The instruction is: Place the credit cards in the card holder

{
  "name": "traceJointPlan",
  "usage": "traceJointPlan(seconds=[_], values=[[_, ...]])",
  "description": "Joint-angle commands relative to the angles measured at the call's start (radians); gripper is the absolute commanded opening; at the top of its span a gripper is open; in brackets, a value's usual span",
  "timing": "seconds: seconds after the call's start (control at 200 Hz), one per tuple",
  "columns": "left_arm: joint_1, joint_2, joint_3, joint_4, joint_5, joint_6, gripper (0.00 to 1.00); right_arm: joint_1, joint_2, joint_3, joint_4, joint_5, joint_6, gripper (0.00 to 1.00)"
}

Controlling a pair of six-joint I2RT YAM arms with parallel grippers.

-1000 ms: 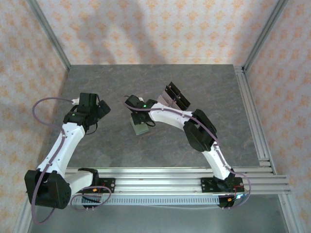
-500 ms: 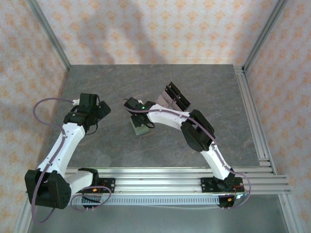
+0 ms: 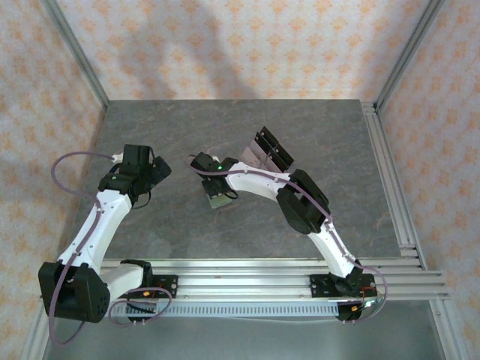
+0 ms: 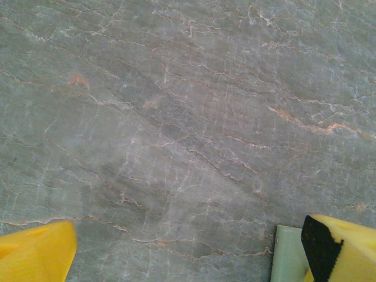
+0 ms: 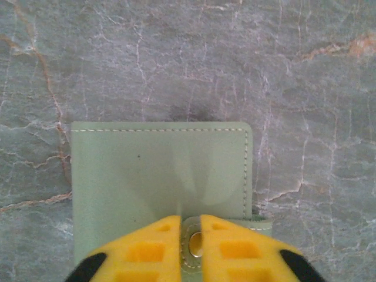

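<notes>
**Nearest: card holder and right arm.** The card holder (image 5: 158,182) lies flat and folded near the middle of the surface (image 5: 176,59). The right end effector (image 5: 191,226) is closed on the snap tab (image 5: 192,245) over the face of the holder in the wrist view. The grip takes in only the tab, and the fingertips are well over the cover.

- Risk: the tab is small and soft. A pull to unsnap it could slip off the stud.
- Risk: nothing pins the holder down, so a pull could drag or lift the whole holder instead of opening it.
- Risk: a lifted holder could swing and land skewed, or flip.

**Middle distance: left arm.** The left end effector (image 3: 156,169) hovers at about 10 o'clock of the holder. Its jaws are spread wide and grip nothing.

- Risk: if it comes in to brace the holder, its open fingers could nudge the holder or foul the right wrist. The two are near each other.

**Farthest: rack and cards.** The clear rack (image 3: 271,150) stands at about 1 o'clock of the holder, and the credit cards (image 3: 252,152) lean in it.

- Risk: the right forearm passes just beside the rack. A wide swing could knock it and spill the cards.
- Risk: thin cards lying flat on stone would be hard to pick up.
</notes>
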Motion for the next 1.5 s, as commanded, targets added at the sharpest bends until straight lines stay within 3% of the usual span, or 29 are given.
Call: traceJointPlan(seconds=[0.0,0.285,0.525,0.861,1.046,1.491], values=[[0.009,0.007,-0.005,-0.016,-0.002,-0.013,1.00,0.003,-0.019,-0.011,-0.048,0.031,-0.006,0.03],[0.008,0.001,-0.016,-0.015,0.030,-0.001,1.00,0.004,-0.124,-0.074,-0.014,0.043,-0.002,0.00],[0.002,0.003,-0.080,0.075,0.176,-0.014,1.00,-0.027,-0.271,-0.204,0.082,-0.012,0.057,0.00],[-0.136,0.076,-0.171,0.347,0.322,-0.122,1.00,-0.092,-0.440,-0.427,0.248,-0.126,0.171,0.00],[-0.195,0.136,-0.192,0.488,0.349,-0.198,0.99,-0.098,-0.485,-0.478,0.300,-0.173,0.216,0.00],[-0.259,0.207,-0.224,0.697,0.352,-0.345,0.85,-0.098,-0.528,-0.504,0.368,-0.244,0.275,0.00]])
